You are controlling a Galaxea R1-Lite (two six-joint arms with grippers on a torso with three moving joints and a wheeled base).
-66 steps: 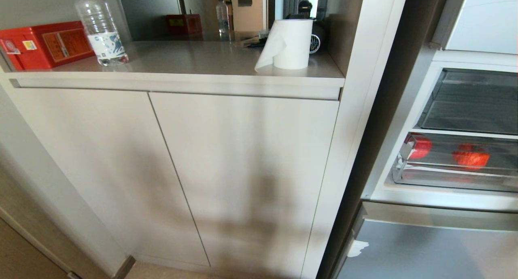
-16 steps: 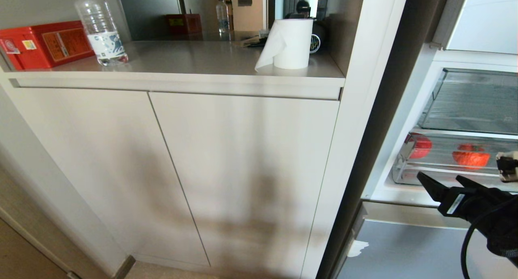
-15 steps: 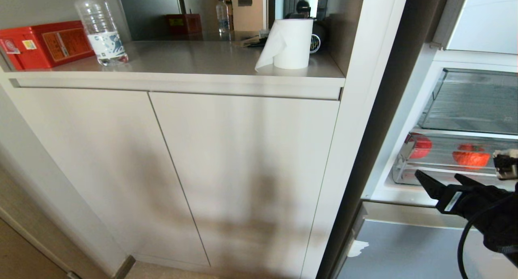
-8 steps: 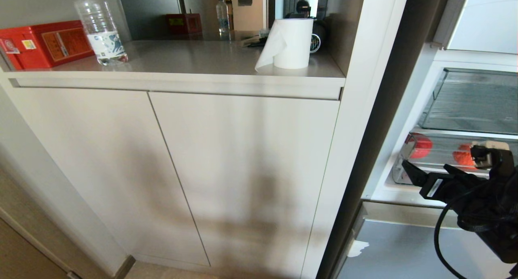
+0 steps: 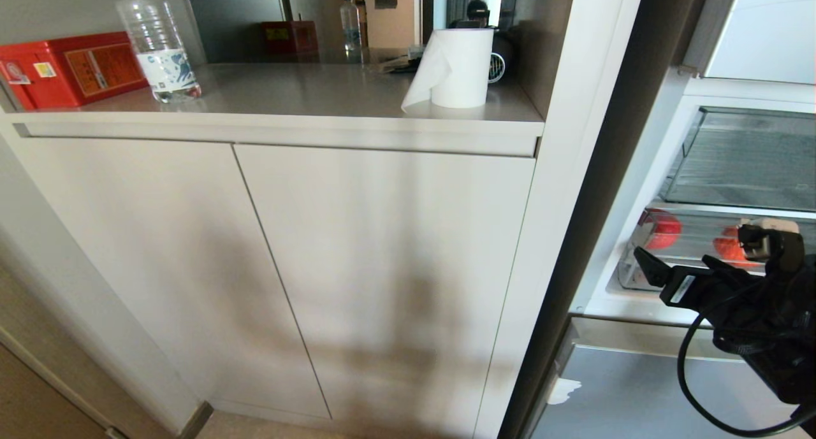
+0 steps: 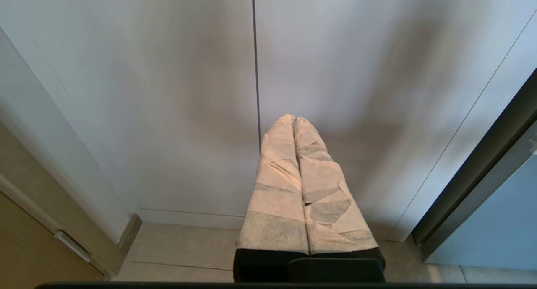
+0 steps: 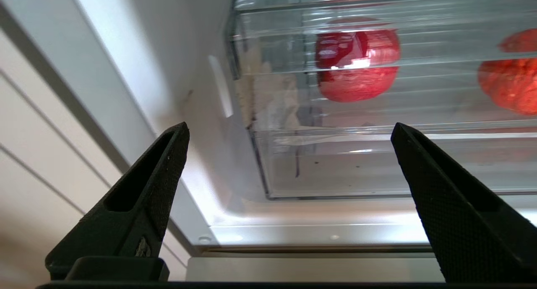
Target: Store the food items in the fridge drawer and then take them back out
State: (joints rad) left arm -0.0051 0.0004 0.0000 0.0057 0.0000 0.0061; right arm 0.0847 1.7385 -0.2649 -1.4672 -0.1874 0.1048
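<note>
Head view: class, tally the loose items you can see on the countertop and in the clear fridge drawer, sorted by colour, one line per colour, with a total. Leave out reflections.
Red: 3, the red box on the countertop and two food items in the fridge drawer
White: 1, the paper towel roll
Clear: 1, the water bottle
Black: at least 1, the item behind the paper towel roll
Total: at least 6

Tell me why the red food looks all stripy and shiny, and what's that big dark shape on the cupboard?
Right wrist view: the left food item sits behind the ribbed clear fridge drawer, so its shape bends into bands, with white glare on it. Head view: a soft shadow falls across the cabinet doors; the mirror-like back wall above the counter reflects the room.
</note>
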